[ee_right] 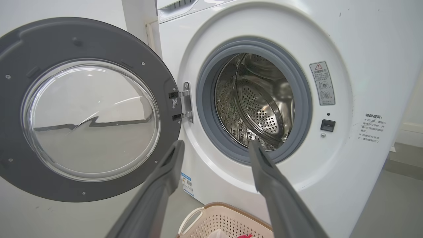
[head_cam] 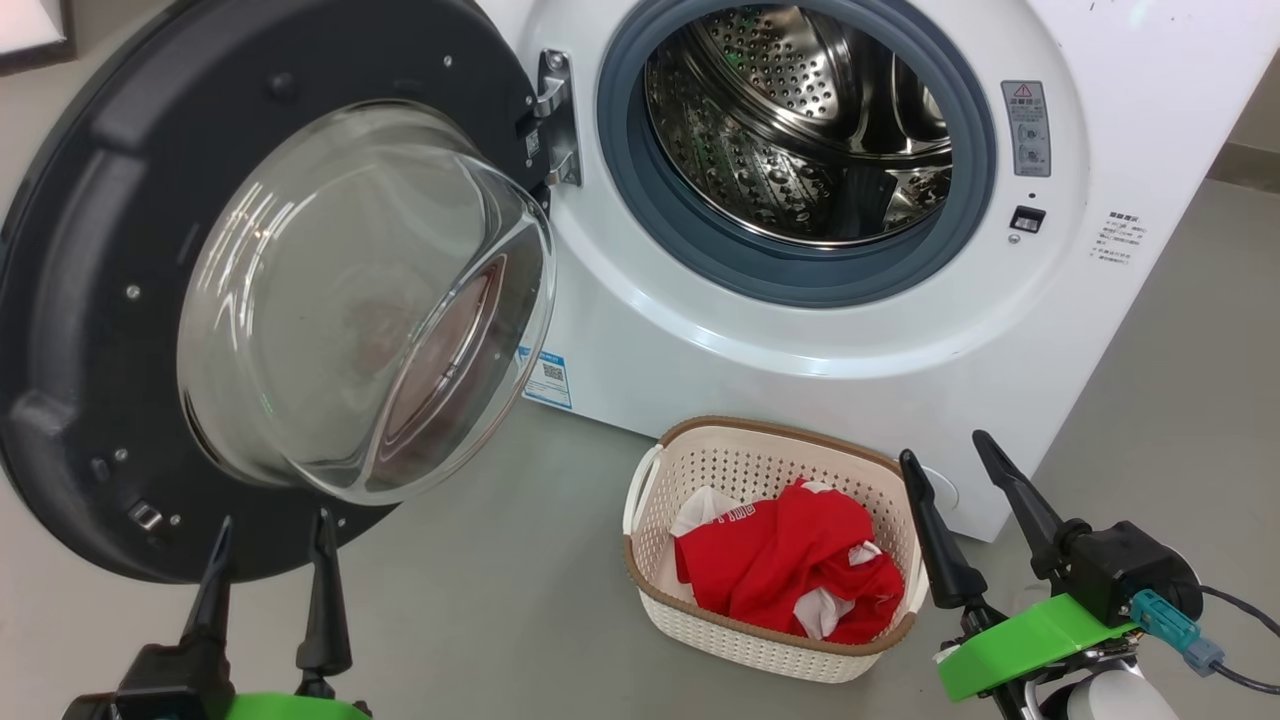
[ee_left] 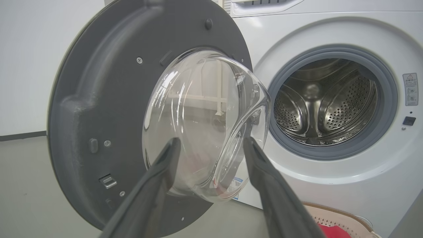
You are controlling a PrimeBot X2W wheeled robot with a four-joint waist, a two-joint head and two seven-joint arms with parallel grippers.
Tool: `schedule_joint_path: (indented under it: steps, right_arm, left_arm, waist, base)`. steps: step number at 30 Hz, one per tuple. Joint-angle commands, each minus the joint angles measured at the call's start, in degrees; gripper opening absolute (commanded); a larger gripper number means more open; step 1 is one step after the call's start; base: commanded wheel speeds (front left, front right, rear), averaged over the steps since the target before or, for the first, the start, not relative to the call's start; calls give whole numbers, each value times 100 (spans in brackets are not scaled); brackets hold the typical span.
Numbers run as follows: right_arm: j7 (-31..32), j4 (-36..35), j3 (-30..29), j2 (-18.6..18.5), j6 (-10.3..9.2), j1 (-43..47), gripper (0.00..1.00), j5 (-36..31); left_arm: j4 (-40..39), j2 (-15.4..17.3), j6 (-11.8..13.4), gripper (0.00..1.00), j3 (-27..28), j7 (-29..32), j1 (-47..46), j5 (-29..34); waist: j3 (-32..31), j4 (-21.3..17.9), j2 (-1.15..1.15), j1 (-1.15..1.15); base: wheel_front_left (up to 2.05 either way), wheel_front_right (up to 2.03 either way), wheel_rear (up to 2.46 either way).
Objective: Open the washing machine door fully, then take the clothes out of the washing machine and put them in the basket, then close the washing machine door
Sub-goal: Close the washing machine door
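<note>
The washing machine [head_cam: 1000,320] stands with its door [head_cam: 100,300] swung wide open to the left, glass bowl bulging outward. Its steel drum [head_cam: 800,120] looks empty. Red and white clothes [head_cam: 790,570] lie in the cream basket [head_cam: 650,600] on the floor before the machine. My left gripper [head_cam: 270,530] is open low at the left, just below the door's rim, nothing between its fingers. My right gripper [head_cam: 945,450] is open at the lower right, beside the basket's right end. The left wrist view faces the door's glass [ee_left: 205,125]; the right wrist view faces the drum opening [ee_right: 254,102].
Grey floor [head_cam: 480,600] spreads around the basket. The open door [ee_right: 82,109] juts out at the left, hinged at the machine's front [head_cam: 555,120]. A wall runs behind the machine [ee_left: 29,66]. A cable trails from my right wrist [head_cam: 1240,640].
</note>
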Motion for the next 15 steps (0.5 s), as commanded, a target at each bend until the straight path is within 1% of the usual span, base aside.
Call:
schedule_joint_path:
  steps: [1,2,3,4,5,6,9,12,15]
  right_arm:
    - [-37,-133,148,1,36,-162,100,-19]
    - [-37,-130,150,1,36,-162,100,-20]
    - [-37,-125,150,1,36,-161,100,-24]
    - [-37,-122,150,1,36,-160,100,-26]
    - [-37,-117,149,1,36,-160,100,-29]
    - [-37,-111,148,1,36,-159,100,-30]
    - [-37,-96,147,1,36,-157,100,-36]
    - [-37,-88,155,-3,36,-165,100,-43]
    - [-37,-91,161,-23,36,-175,100,-50]
  left_arm:
    - [-182,70,40,100,189,-68,-87,54]
    - [-186,82,49,100,191,-68,-90,75]
    - [-227,141,109,100,190,-68,-117,195]
    - [-256,175,167,96,194,-68,-136,278]
    - [-292,218,223,47,192,-68,-163,371]
    - [-348,267,284,0,195,-68,-204,464]
    - [-501,423,400,0,240,-68,-403,634]
    - [-594,662,445,0,373,-68,-767,691]
    - [-657,908,550,0,556,-68,-1207,744]
  waist:
    - [1,-15,0,0]
    - [3,-22,0,0]
    - [4,-35,0,0]
    - [3,-42,0,0]
    - [0,-48,0,0]
    - [-4,-53,0,0]
    - [-12,-62,0,0]
    - [-3,-77,0,0]
    - [17,-102,0,0]
  base:
    - [0,0,0]
    - [0,0,0]
    - [0,0,0]
    - [0,0,0]
    - [0,0,0]
    - [0,0,0]
    - [0,0,0]
    - [0,0,0]
    - [0,0,0]
